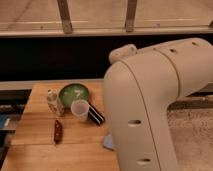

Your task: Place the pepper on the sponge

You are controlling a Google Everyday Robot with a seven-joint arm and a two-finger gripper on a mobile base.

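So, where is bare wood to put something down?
Bare wooden table lies between the dark red pepper and light blue sponge, and along the near edge. Crowded: clear bottle, green bowl, pale cup, black striped block. The claw is out of view.

High view over arm (150, 105), toward table (33, 131)

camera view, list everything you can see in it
slender dark red pepper: one, dark red, front left of table
flat light blue sponge: one, light blue, right of pepper, partly behind arm
round green bowl: one, green, back of table
clear plastic cup: one, translucent, in front of bowl
small clear bottle: one, clear, left of bowl
black rectangular block with white stripe: one, black, right of cup
wooden table: one, light brown, lower left
robot arm: one, white, fills right side
gripper: out of view
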